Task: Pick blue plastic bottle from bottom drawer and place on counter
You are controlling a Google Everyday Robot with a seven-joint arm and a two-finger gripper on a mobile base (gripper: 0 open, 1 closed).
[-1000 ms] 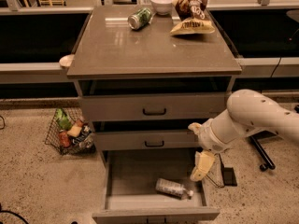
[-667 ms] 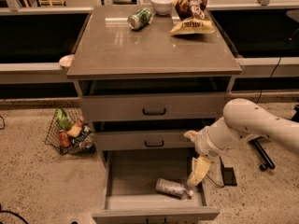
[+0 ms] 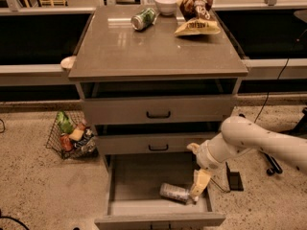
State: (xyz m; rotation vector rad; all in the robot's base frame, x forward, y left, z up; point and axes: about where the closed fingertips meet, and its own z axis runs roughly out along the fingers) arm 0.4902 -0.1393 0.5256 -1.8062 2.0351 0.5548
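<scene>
Counter (image 3: 153, 51) carries can (image 3: 144, 19), bowl (image 3: 166, 4) and bag (image 3: 196, 13); basket (image 3: 72, 134) stands on speckled floor (image 3: 38, 190). Gripper (image 3: 199, 183) hangs in the bottom drawer (image 3: 139, 176), just beside the bottle (image 3: 174, 192). It is open.

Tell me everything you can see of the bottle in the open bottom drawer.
The blue plastic bottle is small, pale and greyish, with a lighter label on its body. It lies on its side on the grey floor of the bottom drawer, right of centre and near the front wall, its length running left to right. The tool sits at its right end; whether it touches cannot be told.
</scene>
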